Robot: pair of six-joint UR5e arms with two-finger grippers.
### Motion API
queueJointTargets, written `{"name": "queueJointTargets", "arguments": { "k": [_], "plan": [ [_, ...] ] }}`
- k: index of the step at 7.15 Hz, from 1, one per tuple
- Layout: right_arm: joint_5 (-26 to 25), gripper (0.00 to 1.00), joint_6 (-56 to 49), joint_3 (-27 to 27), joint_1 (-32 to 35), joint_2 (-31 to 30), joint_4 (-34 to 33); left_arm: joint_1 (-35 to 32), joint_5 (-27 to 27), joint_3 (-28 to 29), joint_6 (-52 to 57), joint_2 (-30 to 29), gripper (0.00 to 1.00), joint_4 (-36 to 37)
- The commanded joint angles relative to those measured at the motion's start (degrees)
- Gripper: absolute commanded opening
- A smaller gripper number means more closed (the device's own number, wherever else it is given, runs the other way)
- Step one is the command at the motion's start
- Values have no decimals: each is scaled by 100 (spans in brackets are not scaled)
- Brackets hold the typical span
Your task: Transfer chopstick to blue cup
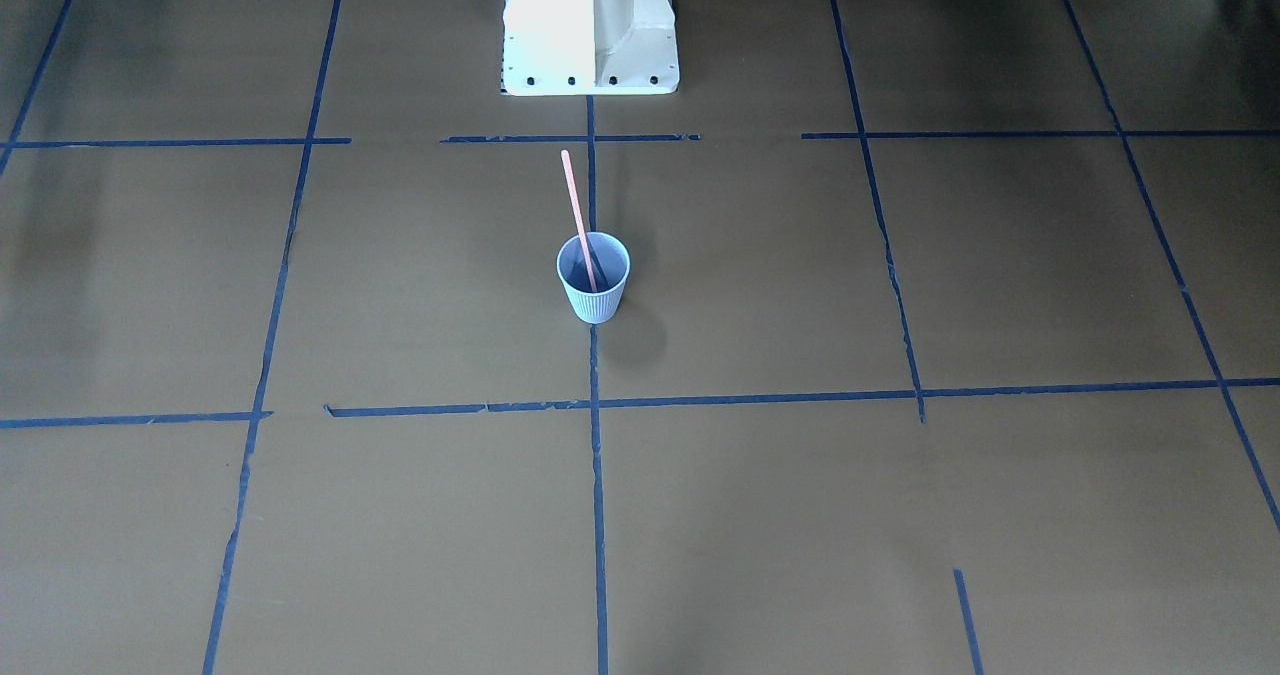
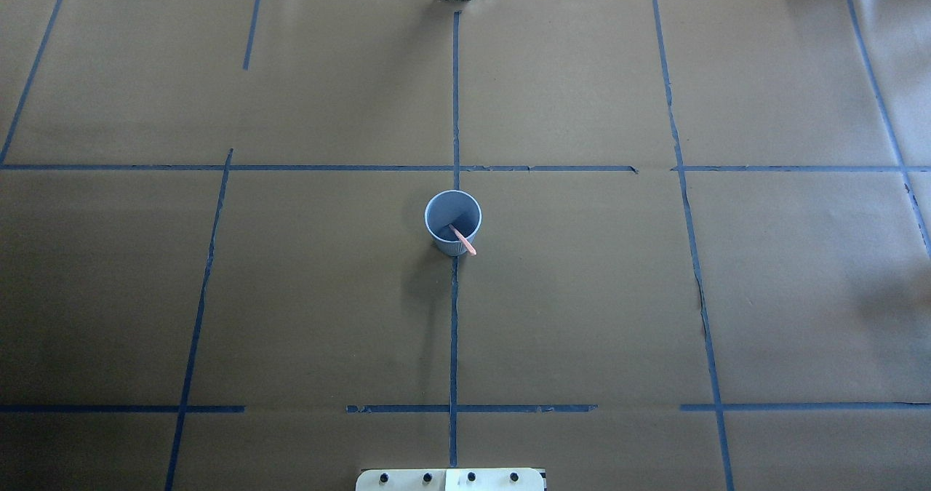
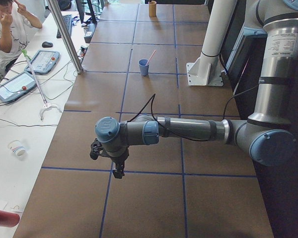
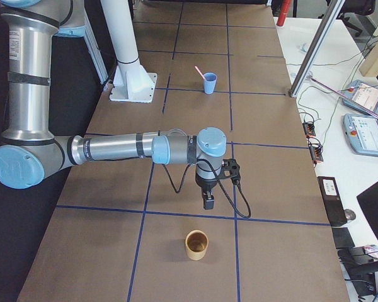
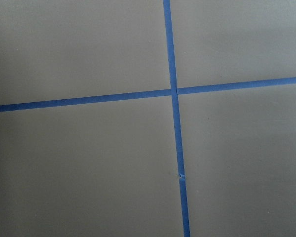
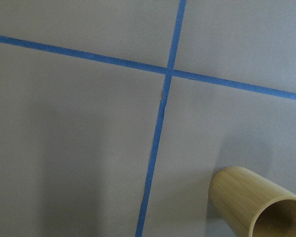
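The pale blue ribbed cup stands upright at the table's middle on a blue tape line. The salmon-pink chopstick stands in it, leaning over the rim toward the robot's base. Both also show in the overhead view, the cup and the chopstick. My left gripper hangs over a tape crossing at the table's left end, far from the cup. My right gripper hangs at the right end, far from the cup. I cannot tell whether either is open or shut.
A bamboo cup stands upright just beyond my right gripper, and shows in the right wrist view. The white robot pedestal stands behind the blue cup. Operators' desks with pendants line the far side.
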Motion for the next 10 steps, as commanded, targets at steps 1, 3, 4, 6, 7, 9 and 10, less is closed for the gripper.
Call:
{"name": "queueJointTargets", "arguments": {
  "k": [1,3,4,6,7,9,10],
  "plan": [
    [78,100,14,-11,-65,-33,-2,13,9,11,-49,98,100,-236],
    [157,100,31,-20,-92,-34,-2,-4,-226,-302,-23,299,100,-288],
    [297,100,-21,-37,-92,-42,-11,-13,-289,-322,-6,378,100,-289],
    [492,100,-213,33,-92,-51,-239,4,-219,-305,-41,248,100,-210],
    [465,100,-615,-2,-92,-51,-327,4,-228,-270,-41,230,100,-192],
    [403,100,-584,-11,-92,-42,-293,13,-219,-295,3,265,100,-201],
    [438,100,-549,-28,-92,-42,-292,57,-219,-340,3,186,100,-270]
  ]
}}
